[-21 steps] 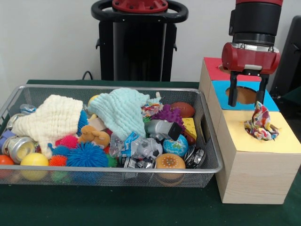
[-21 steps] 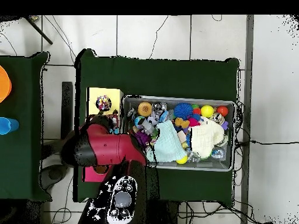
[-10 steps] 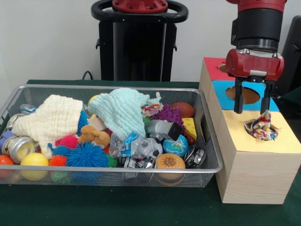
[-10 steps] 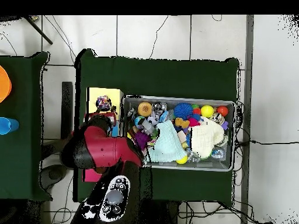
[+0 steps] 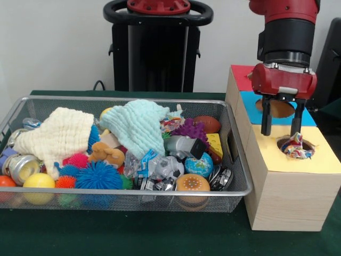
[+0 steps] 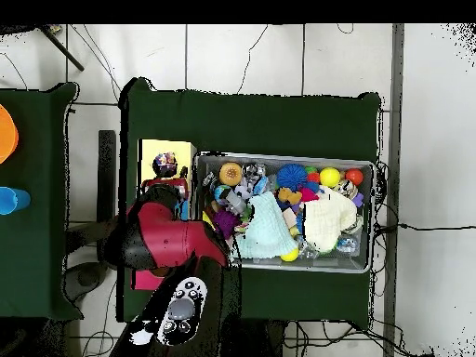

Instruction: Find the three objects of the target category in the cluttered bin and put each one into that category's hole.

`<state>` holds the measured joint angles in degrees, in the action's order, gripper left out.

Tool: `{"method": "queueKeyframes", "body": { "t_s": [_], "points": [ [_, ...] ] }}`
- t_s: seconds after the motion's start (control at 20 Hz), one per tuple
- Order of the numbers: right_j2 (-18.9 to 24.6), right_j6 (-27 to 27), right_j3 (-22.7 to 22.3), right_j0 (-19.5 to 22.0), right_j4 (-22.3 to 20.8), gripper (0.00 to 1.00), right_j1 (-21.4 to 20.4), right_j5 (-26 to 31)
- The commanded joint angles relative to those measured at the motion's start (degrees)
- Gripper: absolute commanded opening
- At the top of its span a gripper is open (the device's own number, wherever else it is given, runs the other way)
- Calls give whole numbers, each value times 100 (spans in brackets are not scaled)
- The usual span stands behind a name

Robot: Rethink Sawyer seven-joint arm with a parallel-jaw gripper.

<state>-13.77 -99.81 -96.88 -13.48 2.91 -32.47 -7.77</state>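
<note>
A patterned cloth (image 5: 295, 148) is seen lodged in the yellow hole (image 5: 294, 145) at right; the end effector (image 5: 281, 126) is held wide above it. The cloth must next be pushed further down into the hole.

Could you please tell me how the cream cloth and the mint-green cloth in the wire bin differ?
In the front view, the cream cloth lies at the bin's left end, while the mint-green cloth sits nearer the middle. The cream cloth is pale yellowish white; the mint-green cloth is light blue-green. The cream cloth droops toward the bin's front over the spiky balls, whereas the mint-green cloth peaks higher on the pile. Both are crumpled, textured fabrics resting on top of the clutter, untouched by the gripper.
</note>
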Motion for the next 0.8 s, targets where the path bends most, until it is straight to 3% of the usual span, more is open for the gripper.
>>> {"method": "queueKeyframes", "body": {
  "t_s": [0.05,0.8],
  "points": [
    [15,-1269,-196,0,321,100,309,-368],
    [-211,-1243,-145,-176,471,100,795,-877]
  ]
}}
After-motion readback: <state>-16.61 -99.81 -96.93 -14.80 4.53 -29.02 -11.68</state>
